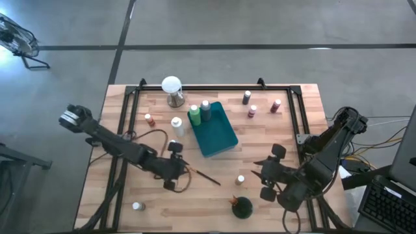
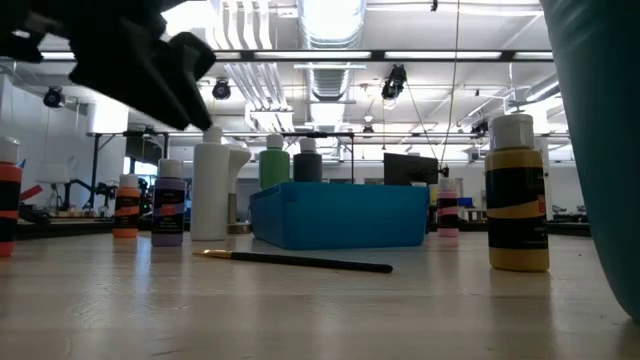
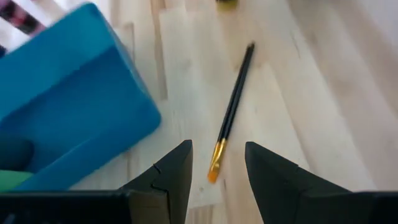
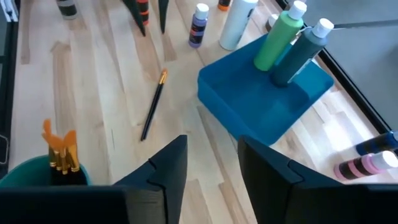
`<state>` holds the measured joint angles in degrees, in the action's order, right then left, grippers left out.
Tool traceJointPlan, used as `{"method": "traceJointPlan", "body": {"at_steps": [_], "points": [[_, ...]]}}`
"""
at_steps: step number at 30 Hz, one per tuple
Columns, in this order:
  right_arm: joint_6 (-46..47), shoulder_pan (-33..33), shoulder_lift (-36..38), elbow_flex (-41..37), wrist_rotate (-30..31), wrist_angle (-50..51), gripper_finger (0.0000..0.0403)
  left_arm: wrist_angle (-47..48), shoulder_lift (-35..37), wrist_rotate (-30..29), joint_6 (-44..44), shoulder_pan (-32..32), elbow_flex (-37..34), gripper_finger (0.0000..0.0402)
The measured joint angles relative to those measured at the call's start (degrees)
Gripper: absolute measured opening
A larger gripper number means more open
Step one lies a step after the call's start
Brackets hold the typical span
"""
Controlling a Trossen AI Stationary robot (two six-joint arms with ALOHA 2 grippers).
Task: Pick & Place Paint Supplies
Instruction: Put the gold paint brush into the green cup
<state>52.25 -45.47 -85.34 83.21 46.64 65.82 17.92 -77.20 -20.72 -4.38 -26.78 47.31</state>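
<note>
A thin dark-handled brush (image 1: 207,176) lies flat on the wood, its orange-gold tip (image 3: 214,168) toward my left gripper. My left gripper (image 3: 217,180) hangs open just short of that tip, slanting down, touching nothing; the low view shows it dark at the upper left (image 2: 130,60). My right gripper (image 4: 214,165) stands open above the table's near right part (image 1: 260,172), with nothing between its fingers. The teal tray (image 1: 221,140) holds two green bottles (image 1: 199,113) upright in its far left corner. A yellow bottle (image 1: 240,180) stands between the brush and my right gripper.
A dark green cup holding orange brushes (image 1: 242,207) stands at the near edge. A white bottle (image 1: 177,125) and a small bottle (image 1: 149,119) stand left of the tray. The clear jar with a white lid and three small bottles (image 1: 252,110) stand at the far side.
</note>
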Motion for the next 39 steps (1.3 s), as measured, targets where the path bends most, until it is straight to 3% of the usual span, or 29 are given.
{"method": "traceJointPlan", "body": {"at_steps": [7, 13, 22, 32, 39], "points": [[-0.44, 0.0, 0.0, -0.18, -0.01, 0.28, 0.0169, 7.68, -10.55, 3.42, 3.11, 2.16, 6.41, 0.0154], [-0.42, 0.0, 0.0, -0.72, -0.02, 0.41, 0.0188, 8.23, -15.37, 12.94, 4.09, 5.94, 6.67, 0.0154], [0.95, 0.04, 0.0, -2.69, -0.03, 0.22, 0.0198, 8.75, -16.75, 13.76, 6.94, 9.78, 6.82, 0.0154], [1.3, 0.39, 0.0, -4.38, 0.04, 0.21, 0.0178, 7.88, -17.14, 18.62, 7.8, 12.05, 6.82, 0.0154], [1.09, 0.4, 0.0, -4.38, 1.32, 0.22, 0.0172, 7.36, -17.14, 18.61, 7.95, 12.21, 6.82, 0.0154]]}}
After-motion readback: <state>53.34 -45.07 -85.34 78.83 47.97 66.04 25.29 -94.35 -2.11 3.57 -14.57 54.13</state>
